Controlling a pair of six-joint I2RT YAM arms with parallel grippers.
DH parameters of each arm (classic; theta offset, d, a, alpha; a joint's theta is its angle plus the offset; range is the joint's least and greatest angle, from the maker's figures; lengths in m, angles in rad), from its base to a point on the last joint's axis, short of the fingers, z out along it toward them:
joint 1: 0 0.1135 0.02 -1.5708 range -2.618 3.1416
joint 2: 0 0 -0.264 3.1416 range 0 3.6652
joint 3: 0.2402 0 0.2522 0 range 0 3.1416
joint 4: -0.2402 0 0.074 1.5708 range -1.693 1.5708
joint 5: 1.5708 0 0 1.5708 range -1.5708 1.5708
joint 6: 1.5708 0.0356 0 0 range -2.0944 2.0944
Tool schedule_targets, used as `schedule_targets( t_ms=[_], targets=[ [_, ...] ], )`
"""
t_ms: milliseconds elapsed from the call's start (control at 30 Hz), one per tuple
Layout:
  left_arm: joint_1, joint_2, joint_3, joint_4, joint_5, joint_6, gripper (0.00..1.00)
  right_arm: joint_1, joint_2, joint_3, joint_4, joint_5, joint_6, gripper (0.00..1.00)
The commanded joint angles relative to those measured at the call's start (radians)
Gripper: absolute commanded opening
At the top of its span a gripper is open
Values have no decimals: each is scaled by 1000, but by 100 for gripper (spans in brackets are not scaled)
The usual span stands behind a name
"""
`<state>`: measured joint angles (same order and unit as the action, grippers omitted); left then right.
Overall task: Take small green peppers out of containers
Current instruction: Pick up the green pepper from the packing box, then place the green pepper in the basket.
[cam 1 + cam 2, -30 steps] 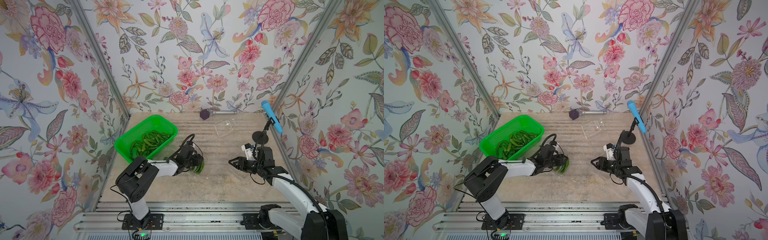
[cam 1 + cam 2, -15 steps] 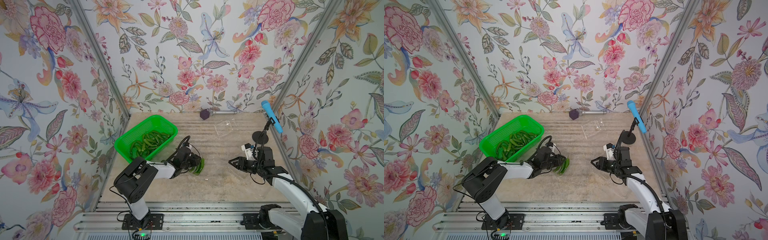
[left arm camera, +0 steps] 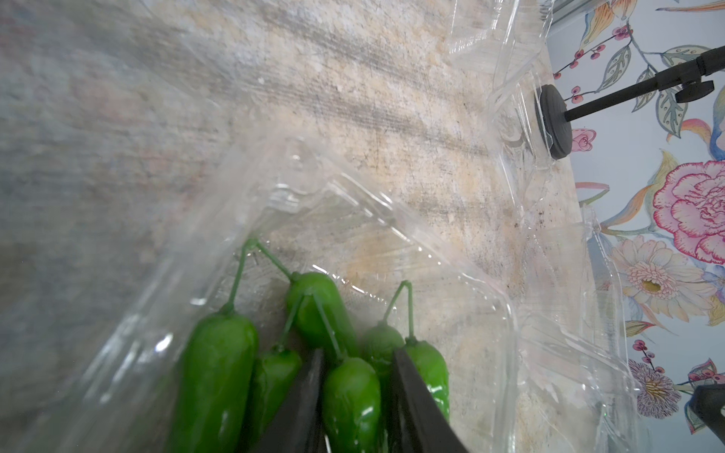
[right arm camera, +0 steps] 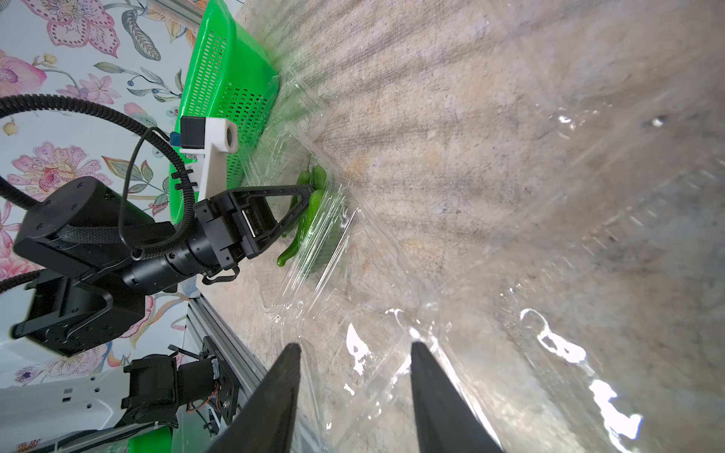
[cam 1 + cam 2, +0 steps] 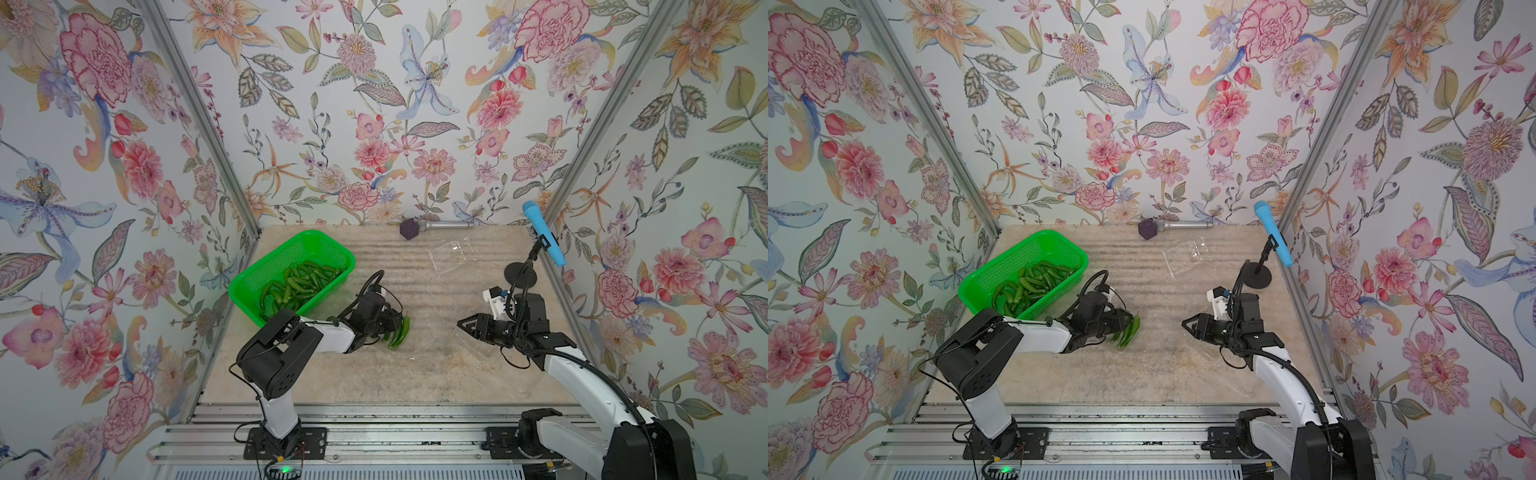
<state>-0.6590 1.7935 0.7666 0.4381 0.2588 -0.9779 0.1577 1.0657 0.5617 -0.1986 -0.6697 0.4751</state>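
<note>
Top views: in both top views the left claw lies low, its tips among a few small green peppers. A green basket holding more peppers stands just behind this claw's wrist. The right claw points at the left claw from well apart.

Left wrist view: the left claw has its fingers set narrowly on either side of one pepper. Whether they press it cannot be told. Other peppers lie against the outer sides of both fingers, with their stems pointing away from the claw. All sit inside an open clear container, whose wall curves ahead of the tips.

Right wrist view: the right claw has its jaws spread, with clear plastic lying between and ahead of them; contact cannot be told. Farther ahead the left claw shows side-on, with peppers in the container at its tips and the green basket beyond it.
</note>
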Motion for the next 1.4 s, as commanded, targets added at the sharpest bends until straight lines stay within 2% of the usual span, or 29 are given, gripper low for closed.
schedule_targets(
  t_ms=[0, 67, 133, 367, 667, 733, 900, 1100, 1233, 1367],
  targets=[
    [9, 23, 17, -27, -3, 8, 26, 6, -18, 27, -20, 10, -8, 47],
    [9, 17, 16, -27, -4, 8, 17, 6, -16, 27, -21, 10, -8, 47],
    [9, 1, 16, -31, -3, 9, 13, 6, -14, 29, -21, 12, -7, 47],
    [9, -131, 39, -146, -8, 62, 12, 6, 10, 67, -20, 0, -10, 48],
    [28, -360, 70, -318, -17, 137, 12, 38, 95, 211, -19, -48, -14, 49],
    [81, -408, 93, -360, -11, 164, 13, 72, 129, 260, -20, -47, -16, 49],
    [333, -478, 250, -577, -9, 335, 14, 195, 244, 400, -16, 7, -18, 49],
    [642, -423, 386, -652, 82, 427, 15, 304, 410, 521, 43, 36, 18, 49],
    [749, -327, 408, -623, 105, 448, 15, 352, 498, 575, 79, 45, 42, 49],
    [798, -185, 414, -579, 114, 446, 13, 383, 555, 607, 100, 57, 57, 49]
  ],
)
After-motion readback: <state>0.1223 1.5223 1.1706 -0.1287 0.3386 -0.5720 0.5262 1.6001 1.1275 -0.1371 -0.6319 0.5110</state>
